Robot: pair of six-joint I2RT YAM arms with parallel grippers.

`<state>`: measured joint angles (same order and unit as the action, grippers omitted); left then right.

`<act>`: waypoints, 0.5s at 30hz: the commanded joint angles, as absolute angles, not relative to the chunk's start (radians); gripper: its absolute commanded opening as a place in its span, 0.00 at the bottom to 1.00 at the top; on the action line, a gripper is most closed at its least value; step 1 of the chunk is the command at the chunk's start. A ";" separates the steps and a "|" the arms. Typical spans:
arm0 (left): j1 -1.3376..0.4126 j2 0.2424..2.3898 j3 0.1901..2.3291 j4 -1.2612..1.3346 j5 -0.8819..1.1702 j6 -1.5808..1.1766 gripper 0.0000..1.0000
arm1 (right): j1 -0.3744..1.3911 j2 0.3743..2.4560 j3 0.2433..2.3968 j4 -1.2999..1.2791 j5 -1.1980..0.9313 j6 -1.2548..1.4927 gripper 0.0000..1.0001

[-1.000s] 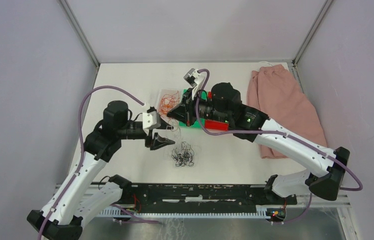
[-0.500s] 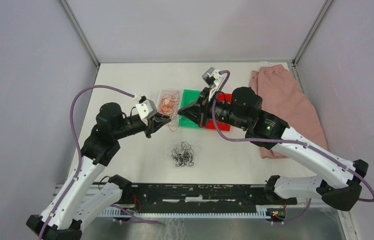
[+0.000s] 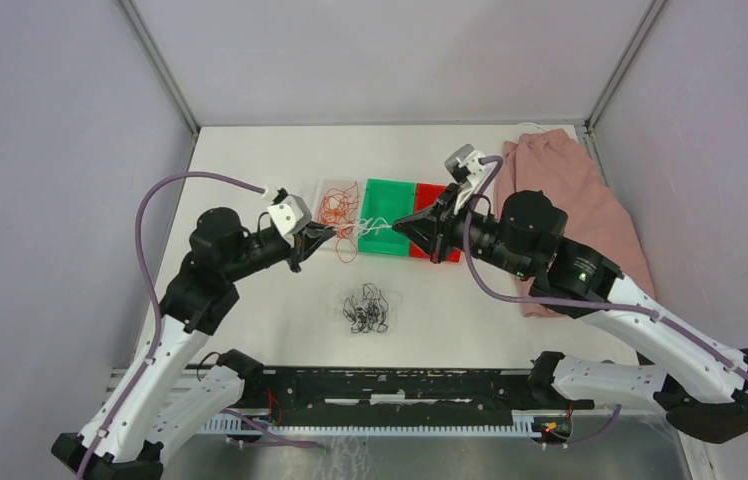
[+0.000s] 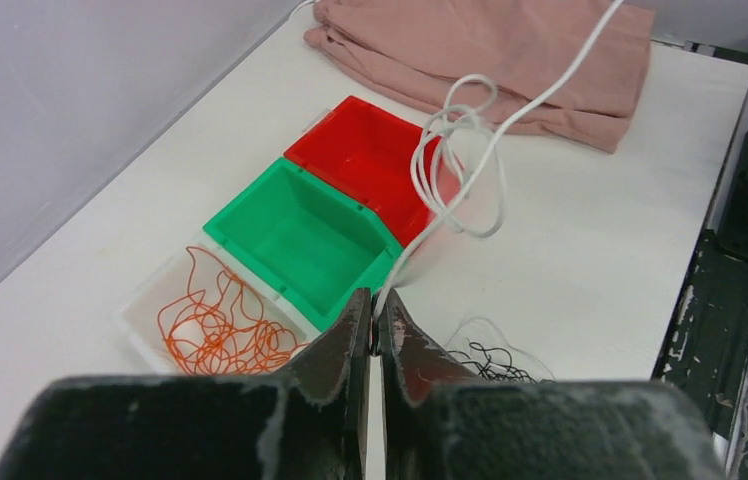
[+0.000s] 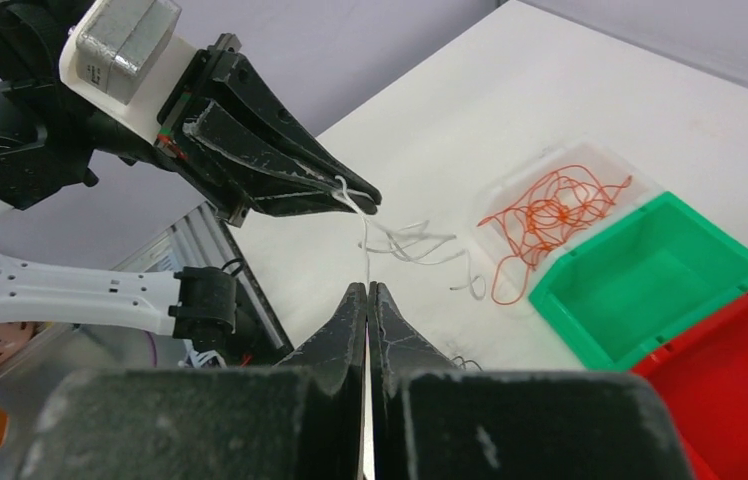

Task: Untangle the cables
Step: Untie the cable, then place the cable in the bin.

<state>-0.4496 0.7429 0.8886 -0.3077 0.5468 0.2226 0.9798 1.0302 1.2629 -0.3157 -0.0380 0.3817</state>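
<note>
The cables lie in three lots. A white cable (image 3: 366,228) is stretched in the air between my two grippers, its loops (image 4: 447,150) hanging over the bins. Orange cables (image 3: 336,208) fill a clear tray (image 3: 322,186). Black cables (image 3: 366,308) form a clump on the table nearer the arm bases. My left gripper (image 3: 326,236) is shut on one end of the white cable (image 4: 420,240), beside the tray. My right gripper (image 3: 397,224) is shut on the other end over the green bin; a thin white strand (image 5: 363,250) runs up from its tips (image 5: 367,290) to the left gripper (image 5: 355,192).
A green bin (image 3: 386,196) and a red bin (image 3: 426,192) stand in a row right of the clear tray. A folded pink cloth (image 3: 570,205) lies at the back right. Grey walls enclose the table on three sides.
My left gripper rose from near the black clump to beside the tray and closed on the white cable. My right gripper drew back to the right, pulling the cable taut.
</note>
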 commanded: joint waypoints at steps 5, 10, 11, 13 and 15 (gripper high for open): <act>-0.451 0.738 0.888 -0.290 0.373 0.270 0.13 | 0.953 0.986 1.301 -0.412 0.181 0.289 0.00; -0.450 0.738 0.911 -0.308 0.469 0.283 0.19 | 0.926 1.008 1.327 -0.423 0.187 0.282 0.00; -0.450 0.740 0.918 -0.318 0.488 0.296 0.21 | 0.921 1.011 1.332 -0.427 0.195 0.279 0.00; -0.450 0.745 0.931 -0.344 0.527 0.352 0.30 | 0.906 1.015 1.335 -0.427 0.207 0.277 0.00; -0.451 0.758 0.950 -0.379 0.551 0.395 0.45 | 0.888 1.020 1.342 -0.422 0.210 0.276 0.00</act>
<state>-0.4530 0.7448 0.8898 -0.3302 0.4747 0.2821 0.9154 1.0164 1.2869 -0.4416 0.1646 0.2974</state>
